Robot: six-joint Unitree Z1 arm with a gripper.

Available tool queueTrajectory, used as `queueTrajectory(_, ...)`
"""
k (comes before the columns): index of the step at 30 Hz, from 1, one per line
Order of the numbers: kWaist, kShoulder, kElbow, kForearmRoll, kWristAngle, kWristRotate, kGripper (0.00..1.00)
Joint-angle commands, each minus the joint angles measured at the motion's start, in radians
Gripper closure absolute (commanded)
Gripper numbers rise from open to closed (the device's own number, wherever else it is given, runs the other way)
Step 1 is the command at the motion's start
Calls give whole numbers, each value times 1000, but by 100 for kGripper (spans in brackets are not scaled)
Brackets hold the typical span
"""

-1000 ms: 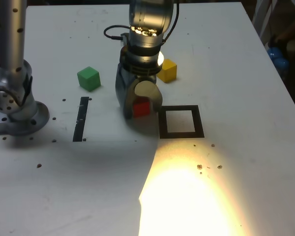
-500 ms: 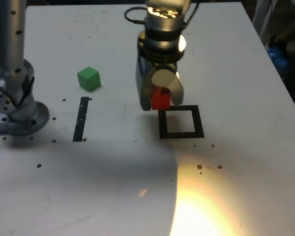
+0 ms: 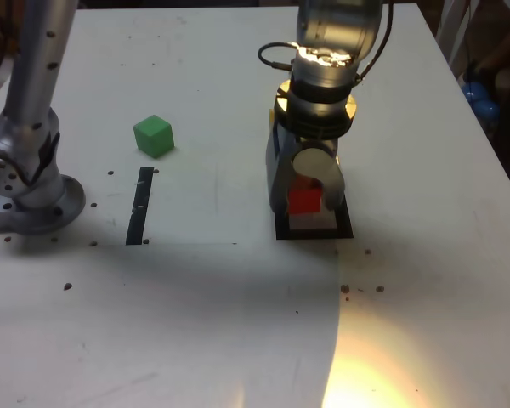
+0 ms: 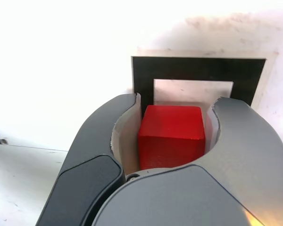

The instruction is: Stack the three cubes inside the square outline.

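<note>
My gripper is shut on the red cube and holds it just above the square outline, whose near edge and right side show in the exterior view. The wrist view shows the red cube clamped between both grey jaws, with the square outline directly beyond it. The green cube sits on the table toward the exterior view's left. The yellow cube is hidden behind the arm, apart from a thin yellow sliver at the wrist's side.
A straight black strip lies on the table below the green cube. The arm's grey base stands at the exterior view's left edge. Small dark specks dot the white table. A bright patch of light falls at the near right.
The gripper carried the red cube toward the exterior view's right, from beside the outline to over it. The arm now covers the yellow cube. The light patch shifted right.
</note>
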Motion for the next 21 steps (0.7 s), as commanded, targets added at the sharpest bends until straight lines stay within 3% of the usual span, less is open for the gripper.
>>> queueTrajectory(1,-3,15,-7,-12,-10,13,74)
queueTrajectory(6,-3,27,-9,-23,-11,22,66)
queueTrajectory(15,-3,30,-23,-3,-6,35,24)
queueTrajectory(21,-3,26,-20,-4,-4,45,15)
